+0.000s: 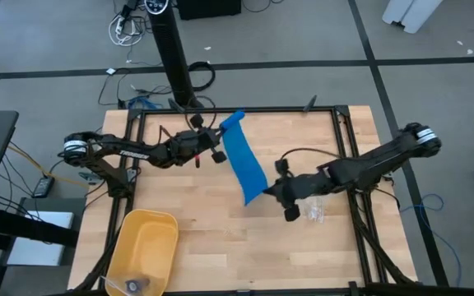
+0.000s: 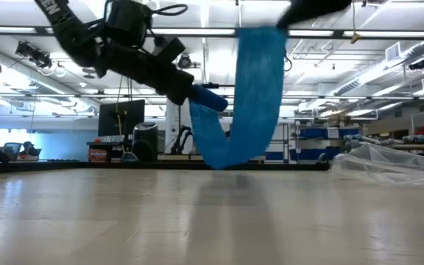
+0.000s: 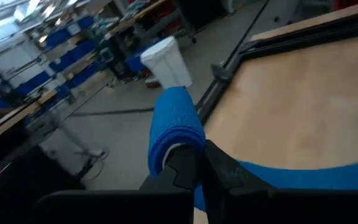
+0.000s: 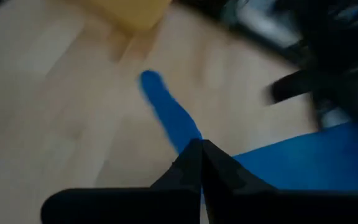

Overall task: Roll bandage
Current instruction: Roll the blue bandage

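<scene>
Fingers (image 3: 188,163) of the left gripper (image 1: 217,154) are seen pinched together on one end of the bandage (image 1: 243,160), blue fabric rolled up at their tips, and the right gripper (image 1: 271,191) is clamped shut on the other end, the strip pinched right at its closed tips in the right wrist view. The bandage is held off the table (image 1: 220,238) between the two arms, and in the low view it sags in a deep loop whose bottom appears to be close to the tabletop, though contact cannot be judged. A small rolled part is made out at the left gripper's end. Trouble is likely to come from that slack: if a turn is started while the loop hangs loose, a lopsided, baggy roll could be wound. If the grippers are drawn apart too hard, the soft fabric could be pulled out of either pinch. The yellow bin (image 1: 142,247) is kept well out of the way, but the clear bag lies on the table below the right gripper.
</scene>
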Motion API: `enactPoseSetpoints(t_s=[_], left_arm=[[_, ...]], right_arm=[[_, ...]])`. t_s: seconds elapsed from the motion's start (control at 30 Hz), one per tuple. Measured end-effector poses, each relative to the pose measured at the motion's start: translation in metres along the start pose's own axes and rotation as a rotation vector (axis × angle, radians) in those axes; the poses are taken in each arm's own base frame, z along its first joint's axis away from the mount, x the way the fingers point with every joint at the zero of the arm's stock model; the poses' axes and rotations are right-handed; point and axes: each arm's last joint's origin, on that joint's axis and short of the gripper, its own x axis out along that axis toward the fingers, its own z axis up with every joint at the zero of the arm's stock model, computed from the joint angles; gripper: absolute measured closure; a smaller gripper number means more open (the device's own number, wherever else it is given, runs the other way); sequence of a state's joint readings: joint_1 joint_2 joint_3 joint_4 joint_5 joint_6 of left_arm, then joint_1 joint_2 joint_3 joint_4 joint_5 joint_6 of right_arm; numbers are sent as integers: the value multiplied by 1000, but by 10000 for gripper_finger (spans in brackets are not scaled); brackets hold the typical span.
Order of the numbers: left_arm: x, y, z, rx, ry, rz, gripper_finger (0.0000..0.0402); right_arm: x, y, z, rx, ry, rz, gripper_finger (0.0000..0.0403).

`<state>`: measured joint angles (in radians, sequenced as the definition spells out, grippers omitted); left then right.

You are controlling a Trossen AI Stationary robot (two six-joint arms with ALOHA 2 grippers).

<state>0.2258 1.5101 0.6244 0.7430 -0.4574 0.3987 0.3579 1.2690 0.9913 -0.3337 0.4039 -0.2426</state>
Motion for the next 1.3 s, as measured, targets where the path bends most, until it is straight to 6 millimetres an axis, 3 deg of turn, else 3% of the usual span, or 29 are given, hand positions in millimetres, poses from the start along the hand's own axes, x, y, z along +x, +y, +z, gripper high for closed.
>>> enactPoseSetpoints(t_s=[0.23, 0.53, 0.97, 1.3], left_arm=[[-31, -21, -23, 4, -92, -58, 388], [-53, -39, -40, 50, -31, -88, 388], [-73, -62, -36, 78, -50, -151, 388], [-92, -80, -31, 70, -78, -217, 388]], right_arm=[[-37, -20, 32, -4, -129, -187, 402], [-53, -41, 80, -74, -217, -329, 402], [-57, -70, 127, -147, -228, -553, 403], [-77, -98, 145, -151, -312, -691, 403]])
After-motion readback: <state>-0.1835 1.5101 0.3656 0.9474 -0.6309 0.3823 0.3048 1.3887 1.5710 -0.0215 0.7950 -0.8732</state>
